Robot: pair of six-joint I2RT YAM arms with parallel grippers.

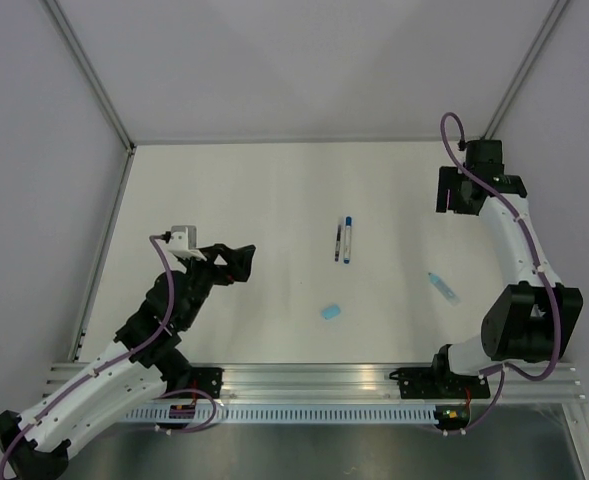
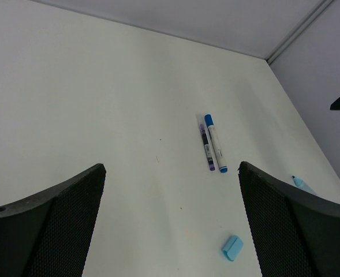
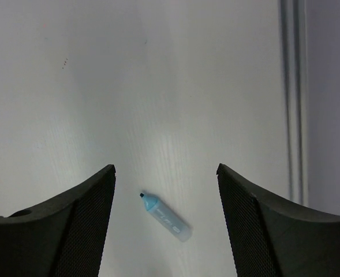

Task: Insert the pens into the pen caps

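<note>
Okay, landmark is the pens. Nearest the arm bases is the stubby pen cap (image 1: 331,312), pale blue, lying flat on the table (image 1: 224,190). It is on the near side of the pens and a touch left, apart from everything.

Next out is the long pale-blue piece (image 1: 442,287), right of the pens and slightly nearer than them, well apart. It has a semi-clear barrel and a small dark tip. I read it as an uncapped marker but can't be sure. Its long axis runs diagonal, with the dark tip aimed toward the pens.

Then the left gripper (image 2: 171,167), left of the pens and about level with them. Its fingers are spread wide with nothing between, pointed their way.

The pens themselves are the dark pen (image 1: 337,240) and the blue pen (image 1: 347,238), side by side and near parallel, long axes running near-to-far. Touching or just beside, can't tell. The dark one is on the left, thin, navy-black. The blue one has blue ends and a white middle.

Farthest is the right gripper (image 3: 165,168), right of the pens and beyond them, fingers spread wide, empty. In its wrist view the long piece shows low in the gap between them, on the table beneath.

Judgement: the right arm is nearer the long piece, the left arm nearer the stubby cap and the pens — the next grab likely needs the fingers set across that diagonal axis.
</note>
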